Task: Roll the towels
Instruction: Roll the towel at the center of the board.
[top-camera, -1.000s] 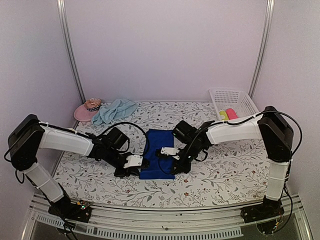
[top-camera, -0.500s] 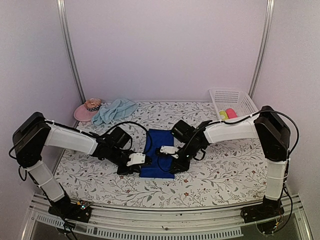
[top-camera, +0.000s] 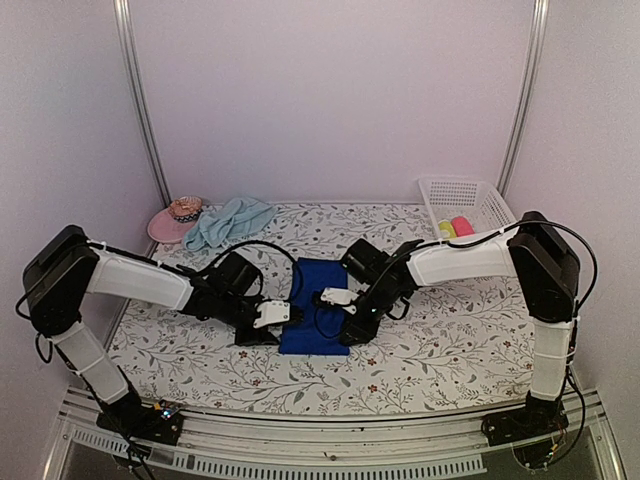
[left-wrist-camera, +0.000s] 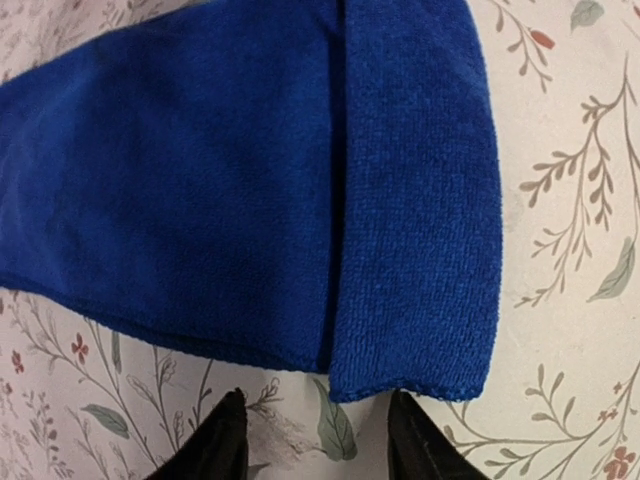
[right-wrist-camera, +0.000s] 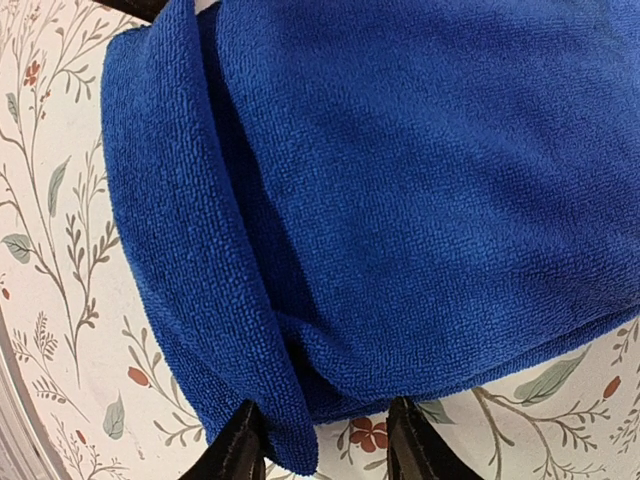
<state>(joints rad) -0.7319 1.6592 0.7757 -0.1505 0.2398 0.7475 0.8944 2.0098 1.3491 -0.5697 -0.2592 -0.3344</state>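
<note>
The deep blue towel (top-camera: 313, 300) lies mid-table with its near end folded over onto itself; the folded flap shows in the left wrist view (left-wrist-camera: 420, 200) and in the right wrist view (right-wrist-camera: 180, 230). My left gripper (top-camera: 283, 319) is at its left edge, open (left-wrist-camera: 320, 445), the tips just short of the flap's hem. At the right edge my right gripper (top-camera: 327, 306) stands open (right-wrist-camera: 325, 445), with the fold's corner hanging loosely between its fingers. The pale aqua towel (top-camera: 228, 220) lies crumpled at the back left.
A pink plate with a bowl on it sits beside the aqua towel at the back left. A white basket (top-camera: 470, 195) at the back right holds a yellow and a pink thing. Both arms reach inward low over the floral table cover (top-camera: 450, 340).
Both grippers carried the blue towel's near end a little away from the front edge, then opened and let it go. The fold now rests on the towel.
</note>
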